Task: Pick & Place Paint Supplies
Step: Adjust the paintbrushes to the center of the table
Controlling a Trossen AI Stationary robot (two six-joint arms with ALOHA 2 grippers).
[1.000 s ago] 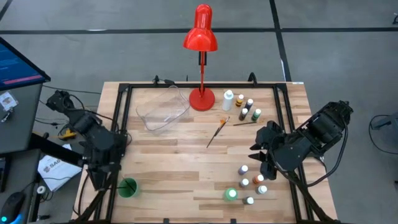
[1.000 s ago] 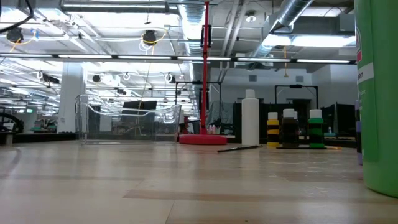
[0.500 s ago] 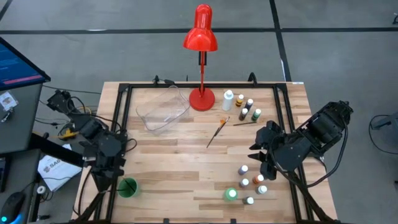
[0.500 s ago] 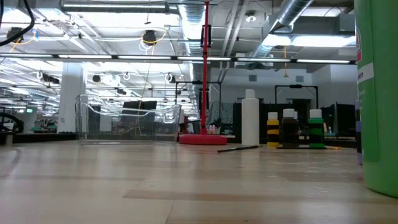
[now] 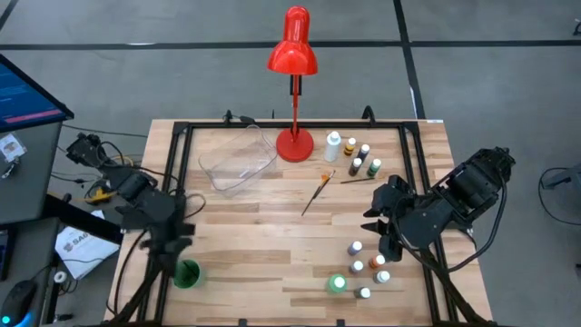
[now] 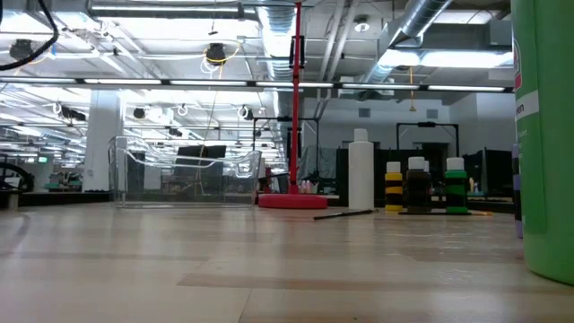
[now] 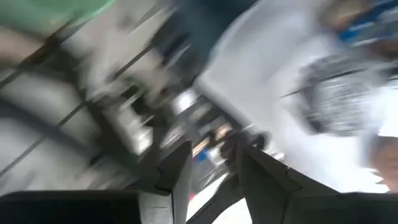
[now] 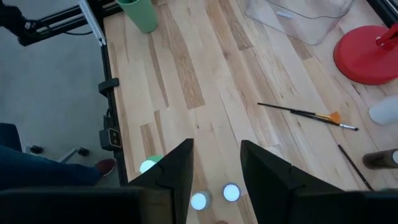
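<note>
Left gripper part-open, empty, hovering at table's near-left edge beside green cup. Right gripper part-open, empty, above near-right bottles.

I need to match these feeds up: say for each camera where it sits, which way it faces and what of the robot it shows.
High view: overhead, slanting down; both arms, left gripper, right gripper.
Low view: table height, level across the table; no arm shows.
Left wrist view: on the left arm, blurred; its own fingers.
Right wrist view: on the right arm, over the table; own fingers.
Shared: the red lamp and the orange-tipped brush.
</note>
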